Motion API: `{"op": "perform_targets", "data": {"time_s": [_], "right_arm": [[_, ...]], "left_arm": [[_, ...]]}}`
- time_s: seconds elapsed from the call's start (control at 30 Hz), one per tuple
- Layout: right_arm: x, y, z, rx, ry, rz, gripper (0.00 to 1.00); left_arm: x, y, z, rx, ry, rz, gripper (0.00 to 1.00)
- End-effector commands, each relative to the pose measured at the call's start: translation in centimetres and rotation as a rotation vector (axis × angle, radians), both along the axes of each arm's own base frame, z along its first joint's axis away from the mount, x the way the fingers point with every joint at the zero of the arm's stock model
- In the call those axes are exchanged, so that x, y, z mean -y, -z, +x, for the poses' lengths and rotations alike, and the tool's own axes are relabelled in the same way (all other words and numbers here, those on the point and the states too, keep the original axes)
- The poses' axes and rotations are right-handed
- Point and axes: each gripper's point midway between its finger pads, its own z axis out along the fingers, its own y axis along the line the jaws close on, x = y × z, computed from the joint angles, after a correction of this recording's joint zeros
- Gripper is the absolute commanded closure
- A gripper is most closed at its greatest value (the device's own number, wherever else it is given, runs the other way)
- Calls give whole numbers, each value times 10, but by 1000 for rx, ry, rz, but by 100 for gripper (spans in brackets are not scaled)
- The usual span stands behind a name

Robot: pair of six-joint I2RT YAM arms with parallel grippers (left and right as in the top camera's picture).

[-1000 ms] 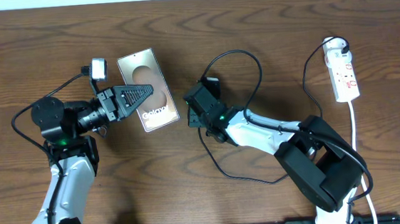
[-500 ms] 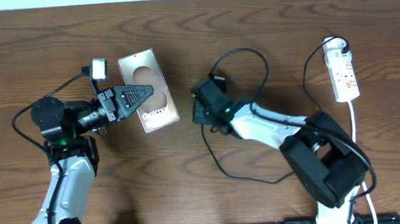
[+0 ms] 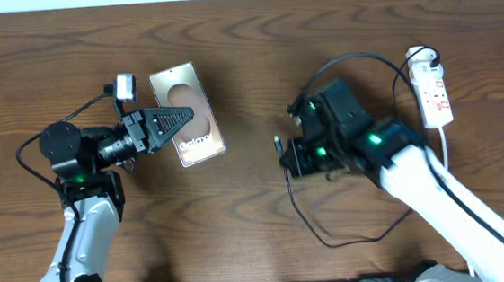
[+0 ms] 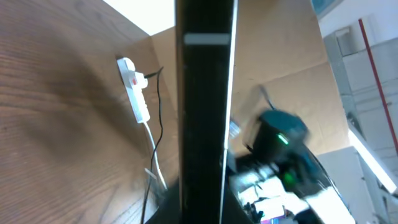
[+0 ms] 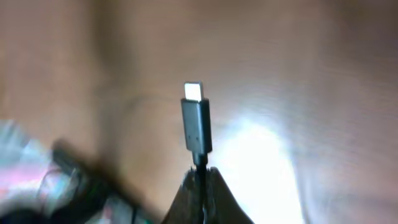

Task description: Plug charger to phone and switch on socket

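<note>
1. Pinching the charger (image 5: 196, 121) just below its connector, the right gripper (image 5: 200, 179) has its fingers closed narrowly on the black cable. The metal tip stands free above them.
2. In the overhead view, the right gripper (image 3: 291, 154) is near the middle of the table (image 3: 314, 19). The cable loops behind it and arcs over to the socket (image 3: 433, 91) at the right side.
3. The phone (image 3: 187, 115) is well apart to the left, face up and skewed, with its "Galaxy" lettering showing.
4. The left gripper (image 3: 174, 122) clamps the phone from its left side, with one finger across the face. Its wrist view shows the slab edge-on.
5. The white cord (image 3: 445, 148) runs from the socket toward the near edge.
</note>
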Motion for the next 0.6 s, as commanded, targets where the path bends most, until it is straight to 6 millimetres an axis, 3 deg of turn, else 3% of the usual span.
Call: {"op": "perform_targets", "data": {"time_s": [0.0, 0.1, 0.27, 0.4, 0.57], "right_arm": [[-13, -34, -48, 38, -207, 103, 99], [-27, -49, -68, 89, -285, 137, 99], [-53, -58, -94, 135, -406, 176, 99], [-53, -53, -94, 164, -401, 131, 99], [-60, -61, -87, 212, -399, 163, 99]], "left_arm": [[2, -13, 8, 3, -33, -16, 92], [10, -15, 11, -14, -46, -31, 93], [26, -16, 10, -16, -28, -39, 93], [31, -16, 7, -16, -7, -37, 93], [32, -16, 6, -7, -1, -34, 93]]}}
